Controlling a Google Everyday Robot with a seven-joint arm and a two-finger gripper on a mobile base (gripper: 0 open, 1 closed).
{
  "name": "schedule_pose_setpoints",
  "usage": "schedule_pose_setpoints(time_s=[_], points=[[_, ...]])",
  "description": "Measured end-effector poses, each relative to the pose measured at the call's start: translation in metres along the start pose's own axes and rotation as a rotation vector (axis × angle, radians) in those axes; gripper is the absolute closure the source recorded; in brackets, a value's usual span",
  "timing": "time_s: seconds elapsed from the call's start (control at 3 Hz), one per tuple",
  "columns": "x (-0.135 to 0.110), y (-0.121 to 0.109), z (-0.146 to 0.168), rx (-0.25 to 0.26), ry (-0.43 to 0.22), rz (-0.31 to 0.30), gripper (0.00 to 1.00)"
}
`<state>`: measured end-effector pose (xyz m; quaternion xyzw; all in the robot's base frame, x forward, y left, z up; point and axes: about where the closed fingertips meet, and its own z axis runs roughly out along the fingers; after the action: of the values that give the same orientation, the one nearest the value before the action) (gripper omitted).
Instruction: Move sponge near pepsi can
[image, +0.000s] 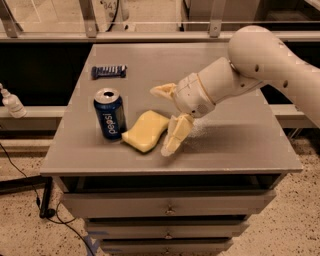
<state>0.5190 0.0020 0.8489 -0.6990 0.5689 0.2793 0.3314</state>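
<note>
The pale yellow sponge (145, 131) lies flat on the grey table (235, 145), just right of the pepsi can (110, 120), close to it or just touching it. The can is dark blue with white lettering and stands upright near the table's front left. My gripper (159, 121) is open just right of the sponge. One pale finger (163, 90) sits behind the sponge and the other (175, 136) is at its right edge, pointing down at the table. Nothing is held between them.
A flat dark blue snack bar wrapper (109, 71) lies at the table's back left. A small white bottle (11, 102) stands on a ledge off to the left. Drawers (167, 205) sit under the tabletop. A rail runs behind the table.
</note>
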Motion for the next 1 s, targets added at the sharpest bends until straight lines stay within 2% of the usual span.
schedule_pose_setpoints(time_s=[0.33, 0.67, 1.0], points=[[0.009, -0.009, -0.017, 0.034, 0.016, 0.019, 0.0], [0.028, -0.025, -0.058, 0.113, 0.036, 0.065, 0.0], [0.065, -0.042, -0.121, 0.235, 0.073, 0.142, 0.0]])
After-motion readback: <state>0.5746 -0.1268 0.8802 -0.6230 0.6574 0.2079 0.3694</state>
